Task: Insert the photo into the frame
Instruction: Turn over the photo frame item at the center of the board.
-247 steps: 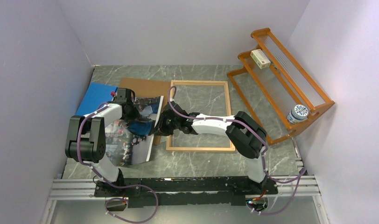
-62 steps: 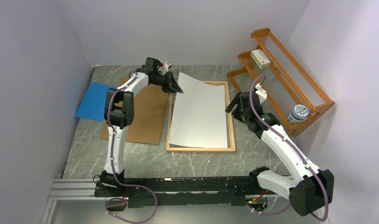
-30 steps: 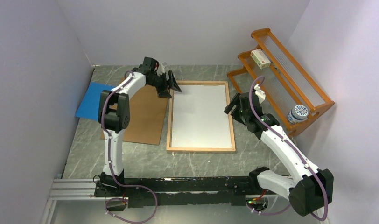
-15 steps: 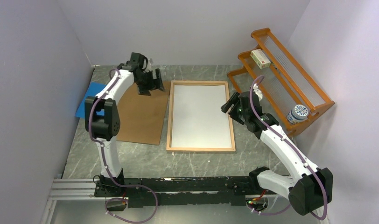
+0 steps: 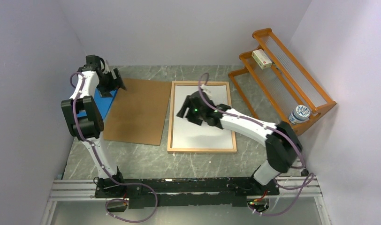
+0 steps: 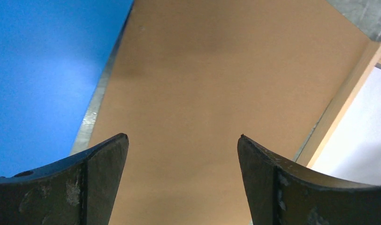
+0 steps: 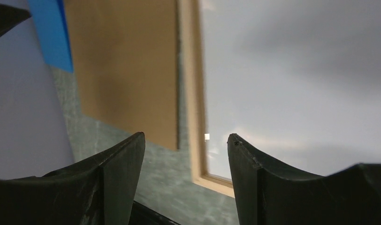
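Left gripper (image 5: 118, 86) way up at 10 o'clock, jaws spread wide, nothing between them. It hangs over far-left corner of brown backing panel (image 5: 139, 110), blue sheet (image 5: 105, 99) just left of it. Frame (image 5: 202, 150) sits right beside panel, mid-table. Photo (image 5: 193, 138) lies inside frame, white back up. Right gripper (image 5: 183, 111) over photo's 9 o'clock side, jaws parted, empty. Orange rack (image 5: 282, 70) at 2 o'clock, small box (image 5: 262, 59) and jar (image 5: 300, 114) on it.

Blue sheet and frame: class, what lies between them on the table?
The brown hardboard panel lies flat between the blue sheet and the frame, seen in the top view.
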Robot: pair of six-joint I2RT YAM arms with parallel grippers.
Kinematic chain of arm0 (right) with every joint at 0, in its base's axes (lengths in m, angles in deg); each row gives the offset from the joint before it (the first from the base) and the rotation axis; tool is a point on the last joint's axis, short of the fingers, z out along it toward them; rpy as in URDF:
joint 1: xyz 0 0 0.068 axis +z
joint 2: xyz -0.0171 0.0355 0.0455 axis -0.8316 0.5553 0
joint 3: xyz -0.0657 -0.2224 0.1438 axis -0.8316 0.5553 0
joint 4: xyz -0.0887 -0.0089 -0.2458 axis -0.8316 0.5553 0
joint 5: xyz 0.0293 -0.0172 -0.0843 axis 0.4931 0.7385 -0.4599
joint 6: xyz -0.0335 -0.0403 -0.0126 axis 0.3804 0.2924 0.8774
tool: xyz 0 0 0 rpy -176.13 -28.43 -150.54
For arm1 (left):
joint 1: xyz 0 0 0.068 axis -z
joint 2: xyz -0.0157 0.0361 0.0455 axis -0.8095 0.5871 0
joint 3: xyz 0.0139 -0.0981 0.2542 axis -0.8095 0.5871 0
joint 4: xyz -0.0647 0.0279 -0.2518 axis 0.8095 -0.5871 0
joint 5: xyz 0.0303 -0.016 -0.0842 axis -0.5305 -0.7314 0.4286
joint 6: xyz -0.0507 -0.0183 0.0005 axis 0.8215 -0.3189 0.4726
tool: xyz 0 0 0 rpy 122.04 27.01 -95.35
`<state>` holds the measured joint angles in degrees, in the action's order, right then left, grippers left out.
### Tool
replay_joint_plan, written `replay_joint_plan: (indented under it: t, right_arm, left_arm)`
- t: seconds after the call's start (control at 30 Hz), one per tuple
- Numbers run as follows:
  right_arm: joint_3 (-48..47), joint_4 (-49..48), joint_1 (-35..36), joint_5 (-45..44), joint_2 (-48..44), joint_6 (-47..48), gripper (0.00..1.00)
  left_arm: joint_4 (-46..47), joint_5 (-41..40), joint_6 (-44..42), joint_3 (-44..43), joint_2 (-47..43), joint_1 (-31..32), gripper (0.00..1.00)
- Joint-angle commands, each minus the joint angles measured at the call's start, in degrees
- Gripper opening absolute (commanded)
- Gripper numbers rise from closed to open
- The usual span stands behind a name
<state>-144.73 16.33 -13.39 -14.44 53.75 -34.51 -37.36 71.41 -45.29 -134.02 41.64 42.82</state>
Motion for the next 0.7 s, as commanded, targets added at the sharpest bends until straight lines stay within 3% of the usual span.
replay_joint_plan:
  t: [0.0,0.23,0.43,0.67]
  right_arm:
    - [-10.66,-2.49,5.41,-2.11,9.89,-4.59,0.68]
    - [-21.87,-0.70,9.37,-0.31,22.45,-6.39,0.69]
    - [-29.27,3.54,10.33,0.96,29.94,-6.00,0.73]
    - [-33.11,5.03,10.79,1.59,35.04,-6.13,0.74]
  left_arm:
    - [-1.43,4.72,-2.96,0.60,3.21,-2.46,0.91]
    - [-8.93,-5.39,-5.80,4.36,3.24,-4.32,0.93]
    - [-9.22,-0.89,-5.98,13.59,-2.19,-8.19,0.94]
    - [-4.12,-7.65,-4.63,22.51,-10.86,-9.94,0.94]
